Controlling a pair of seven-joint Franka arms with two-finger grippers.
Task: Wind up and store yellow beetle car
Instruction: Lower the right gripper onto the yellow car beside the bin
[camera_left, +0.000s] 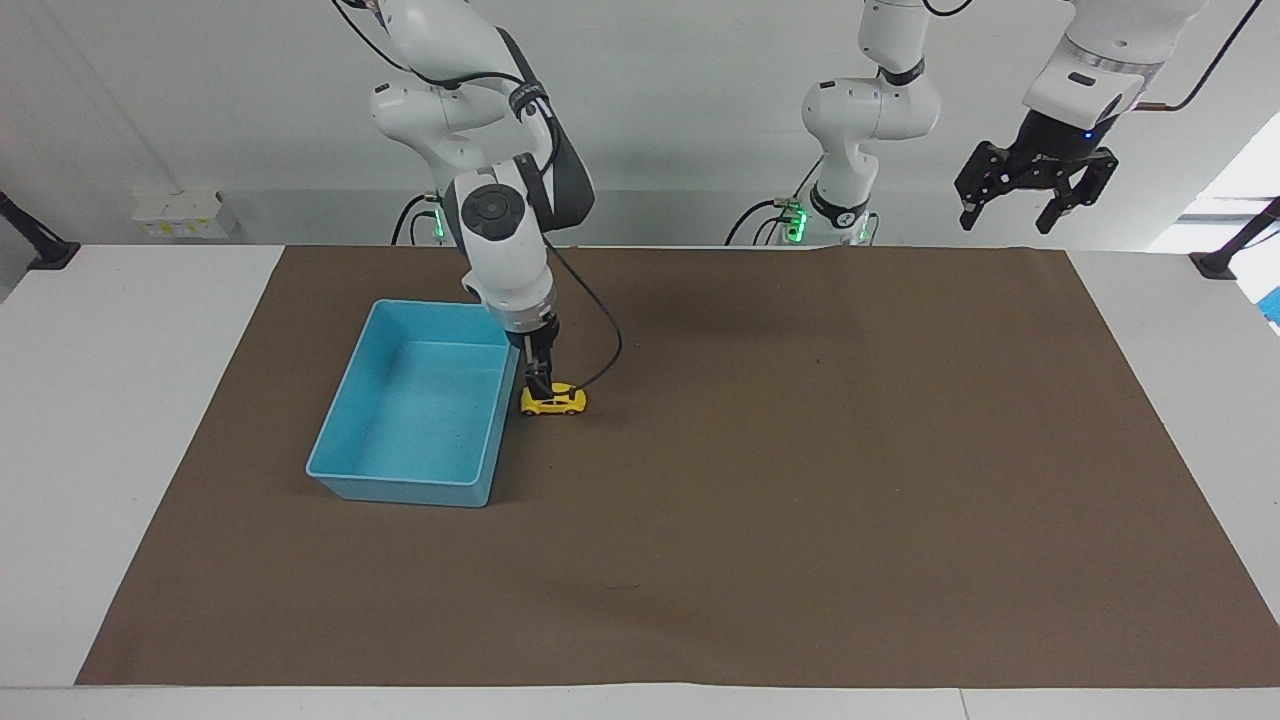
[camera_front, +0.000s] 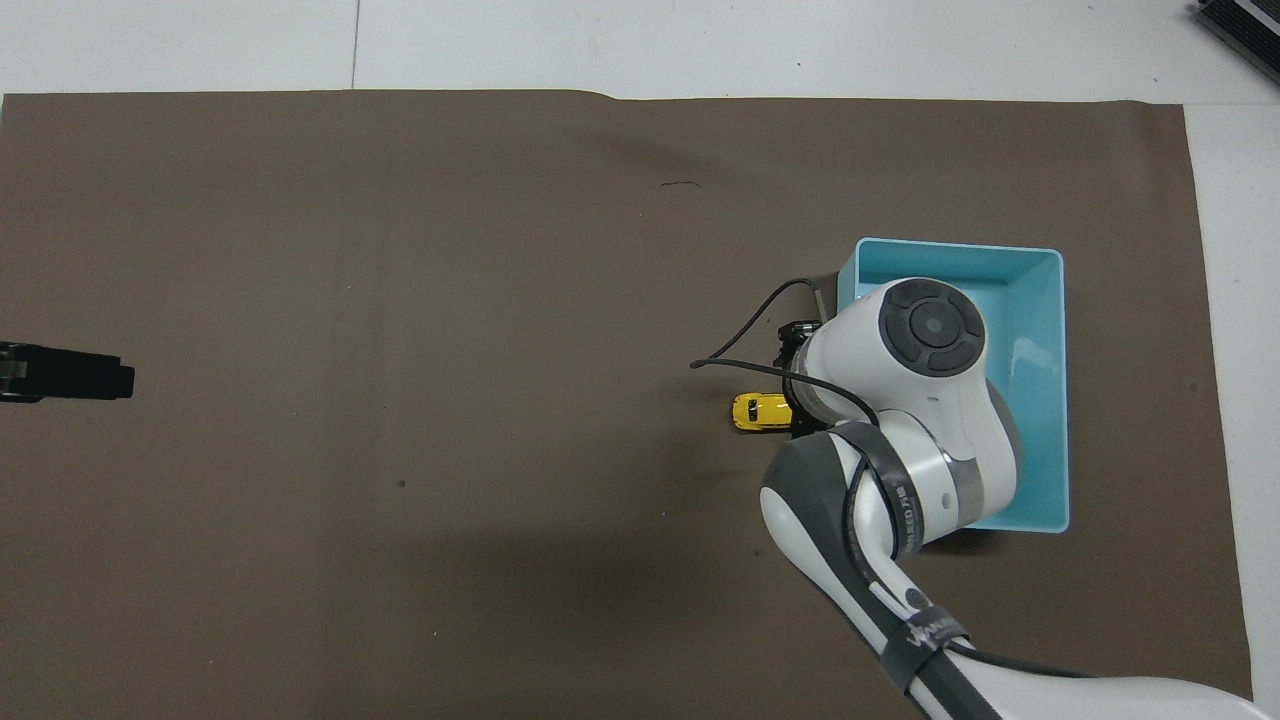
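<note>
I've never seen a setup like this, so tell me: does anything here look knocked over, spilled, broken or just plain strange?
Nothing stands out. The yellow toy car sits upright on its wheels on the brown mat, beside the blue bin, which stands level and holds nothing. The right hand is coming down over the car; the left hand waits up in the air.

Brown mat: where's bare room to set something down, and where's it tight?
Free: the brown mat from the yellow beetle car toward the left arm's end, below the raised, waiting left gripper. The blue bin holds nothing. Crowded: the strip between car and bin, where the right gripper is coming down over the car.
</note>
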